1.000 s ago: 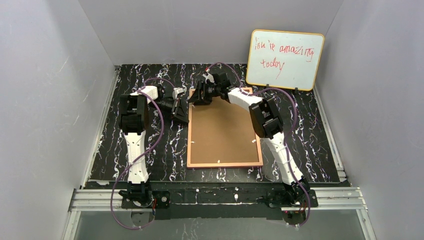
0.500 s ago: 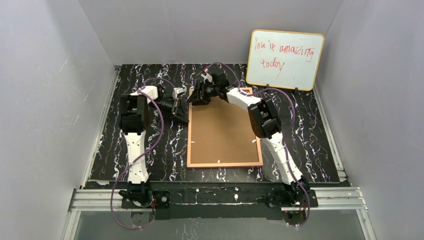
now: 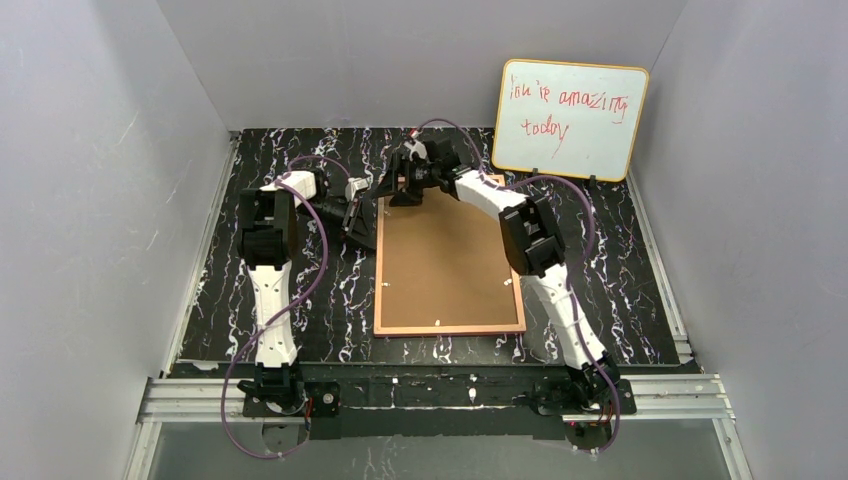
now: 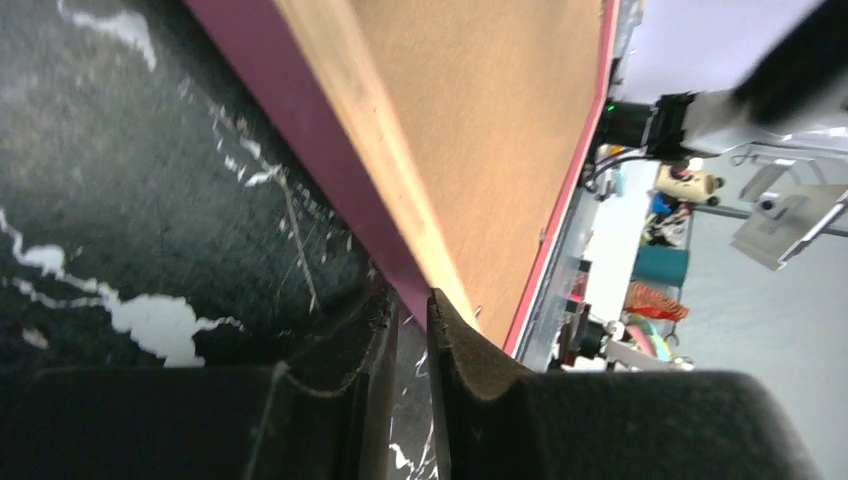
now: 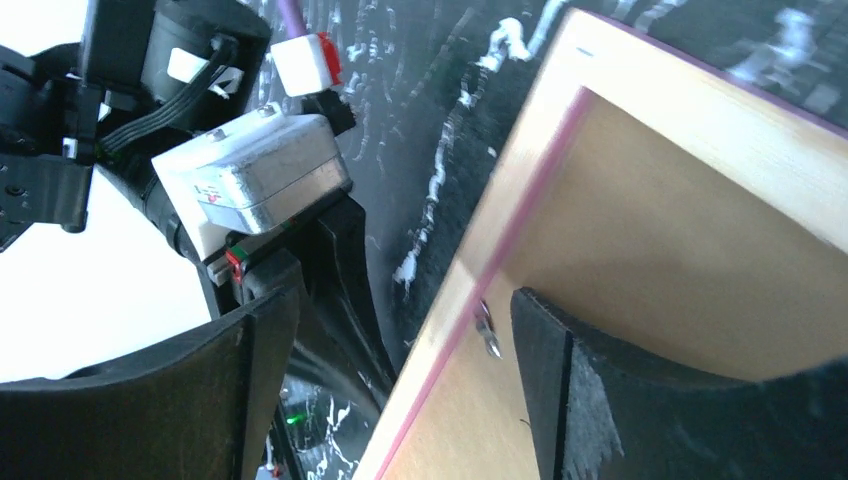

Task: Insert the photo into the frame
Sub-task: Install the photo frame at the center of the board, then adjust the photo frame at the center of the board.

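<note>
The thin pink rectangular picture frame [image 3: 449, 329] lies face down on the black, white-veined tabletop [image 3: 620, 260] between the two arms, its brown hardboard backing [image 3: 447, 255] upward. The left claw [image 4: 408, 310] rests against the outside of the frame's left border near the far corner, fingers almost together. The right claw [image 5: 400, 300] gapes wide astride that corner, gripping nothing.

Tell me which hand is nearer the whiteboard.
Right. The right hand is over the far left corner of the frame, left of the whiteboard. The left hand is at the frame's left edge, farther from the whiteboard.
</note>
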